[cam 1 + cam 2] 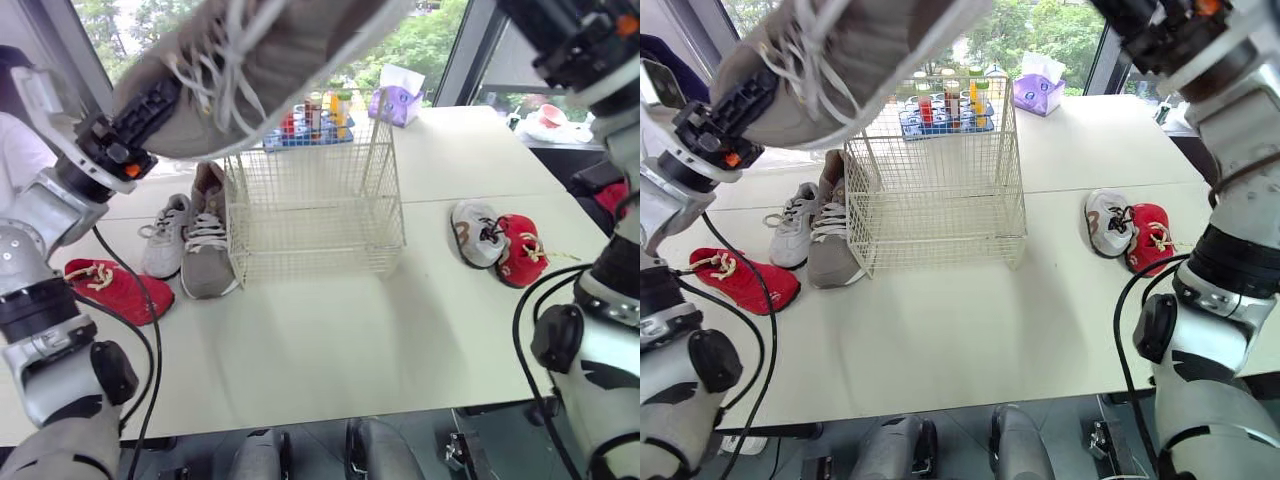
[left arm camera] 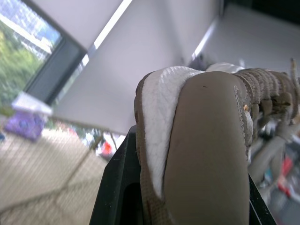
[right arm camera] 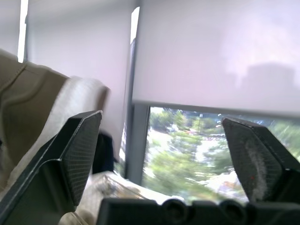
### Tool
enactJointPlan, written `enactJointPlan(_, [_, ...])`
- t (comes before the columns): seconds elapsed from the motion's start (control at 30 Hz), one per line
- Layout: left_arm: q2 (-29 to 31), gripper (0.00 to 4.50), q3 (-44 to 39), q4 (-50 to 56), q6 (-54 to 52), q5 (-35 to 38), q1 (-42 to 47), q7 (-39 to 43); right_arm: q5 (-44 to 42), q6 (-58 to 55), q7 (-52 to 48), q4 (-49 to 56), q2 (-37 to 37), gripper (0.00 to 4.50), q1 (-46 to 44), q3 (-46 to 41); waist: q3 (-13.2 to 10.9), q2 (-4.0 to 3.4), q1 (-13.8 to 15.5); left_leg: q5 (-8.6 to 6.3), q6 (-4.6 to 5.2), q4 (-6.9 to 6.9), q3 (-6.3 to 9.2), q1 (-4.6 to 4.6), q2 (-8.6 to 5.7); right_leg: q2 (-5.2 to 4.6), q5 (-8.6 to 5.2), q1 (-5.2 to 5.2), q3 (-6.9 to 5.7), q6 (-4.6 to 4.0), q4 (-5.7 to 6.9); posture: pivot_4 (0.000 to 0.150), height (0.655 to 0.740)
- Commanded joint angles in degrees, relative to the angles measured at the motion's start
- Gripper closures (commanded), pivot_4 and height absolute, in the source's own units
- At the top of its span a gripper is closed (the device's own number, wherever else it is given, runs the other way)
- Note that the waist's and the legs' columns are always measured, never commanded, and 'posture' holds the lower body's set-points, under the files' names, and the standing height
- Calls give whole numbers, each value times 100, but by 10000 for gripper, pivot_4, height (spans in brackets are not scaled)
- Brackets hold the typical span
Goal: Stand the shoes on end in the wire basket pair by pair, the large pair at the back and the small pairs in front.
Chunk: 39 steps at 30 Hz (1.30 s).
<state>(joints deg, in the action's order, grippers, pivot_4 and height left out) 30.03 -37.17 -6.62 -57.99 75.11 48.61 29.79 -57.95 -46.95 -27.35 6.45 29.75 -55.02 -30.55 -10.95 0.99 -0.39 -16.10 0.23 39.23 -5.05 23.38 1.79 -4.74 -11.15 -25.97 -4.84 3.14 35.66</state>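
I'm holding the big shoe (image 1: 290, 50) by its toe in the left pincer (image 1: 150, 108), raised high over the counter (image 1: 330, 340), above the basket (image 1: 315, 215) as I'm seeing it. The right pincer (image 3: 159, 126) is hanging spread beside the shoe, gripping nothing. The basket is sitting empty, so I'm judging nothing is done yet. Waiting on the counter: its mate (image 1: 207, 240), a white shoe (image 1: 165, 235) and a red shoe (image 1: 115, 288) left of the basket, and a small white (image 1: 478, 232) and small red (image 1: 520, 250) to its right.
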Motion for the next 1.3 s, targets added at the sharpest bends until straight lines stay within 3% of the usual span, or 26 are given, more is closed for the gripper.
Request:
enactJointPlan(0.03, [-490,38274,-22,945,436,725,142,-749,-1281,-312,996,614,-637,238,452,-143,-3,-5,-8,-1,2,0,3,-4,-1,-1,0,7,0,0,-1,1500,7400])
enactJointPlan(0.13, [-903,38274,110,1204,735,953,125,-1204,-1397,-153,1346,1082,-1193,238,771,314,-6,-9,-28,-3,7,0,1,-1,-5,-3,1,-3,3,-1,10,1500,7400])
enactJointPlan(0.33, [-1142,38274,529,1343,857,1150,-106,-1362,-1233,276,1493,1310,-1702,238,699,1028,-5,-9,-31,-6,13,1,2,-3,-3,11,-1,-17,4,-1,35,1500,7400])
enactJointPlan(0.53, [-1220,38274,866,1529,907,1271,-422,-1339,-1170,613,1285,1090,-1712,238,451,1289,-5,-8,-15,-6,15,4,5,0,-6,10,-1,-15,3,-1,34,1500,7400])
enactJointPlan(0.83, [-1065,38274,1389,1626,1062,768,-683,-1137,-1467,699,1224,1044,-1710,238,150,1385,-5,-8,-24,-7,16,4,5,-1,-6,13,-1,-16,3,-1,33,1500,7400])
enactJointPlan(1.07, [-1091,38274,1507,1607,1208,774,-890,-1128,-1516,763,1252,975,-1707,238,55,1404,-5,-8,-25,-7,17,4,7,0,-5,13,-2,-16,2,-2,33,1500,7400])
enactJointPlan(1.17, [-1062,38274,1509,1619,1238,801,-889,-1122,-1475,753,1220,948,-1639,8610,71,1404,-5,-8,-25,-7,17,3,7,0,-5,13,-2,-16,2,-2,33,1500,7400])
enactJointPlan(1.3, [-1044,38274,1541,1639,1269,791,-894,-1159,-1527,690,1202,933,-1608,24571,77,1459,-5,-8,-23,-7,17,3,7,1,-5,12,-2,-16,2,-2,32,1500,7400])
